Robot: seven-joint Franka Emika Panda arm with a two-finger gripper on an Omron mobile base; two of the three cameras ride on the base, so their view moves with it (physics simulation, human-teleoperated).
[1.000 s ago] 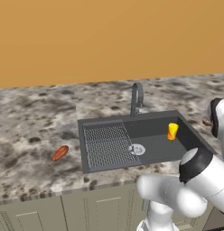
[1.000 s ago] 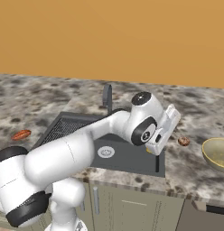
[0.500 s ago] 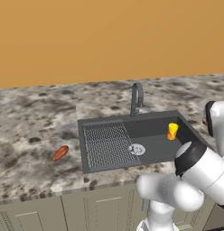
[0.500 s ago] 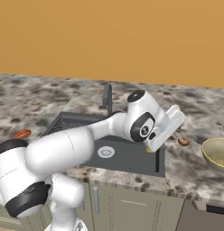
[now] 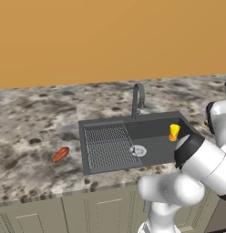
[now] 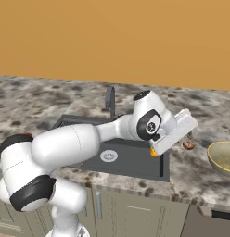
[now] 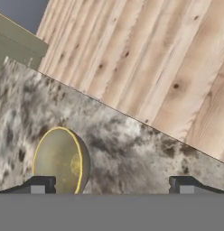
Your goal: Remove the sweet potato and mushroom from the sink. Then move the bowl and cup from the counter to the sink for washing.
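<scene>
The yellow cup (image 5: 174, 132) stands in the right part of the dark sink (image 5: 110, 148). On the counter left of the sink lies the orange-red sweet potato (image 5: 60, 154). Just right of the sink rests the small brown mushroom (image 6: 188, 145). Near the counter's right edge sits the tan-gold bowl (image 6: 222, 157), also seen from above in the hand view as the bowl (image 7: 59, 162), beside the left fingertip (image 7: 39, 185). My gripper (image 6: 188, 124) hovers over the sink's right rim above the mushroom, open, with nothing between its fingers (image 7: 111, 186).
The grey arched faucet (image 5: 138, 98) rises behind the basin, and a ribbed drainer grid (image 5: 108, 146) fills its left half. An orange wall backs the speckled counter (image 5: 37, 123). The hand view shows wooden floor (image 7: 154, 63) beyond the counter edge.
The arm has swung a little to the right, carrying the open hand from above the cup towards the counter beside the mushroom and bowl. The objects have stayed put.
</scene>
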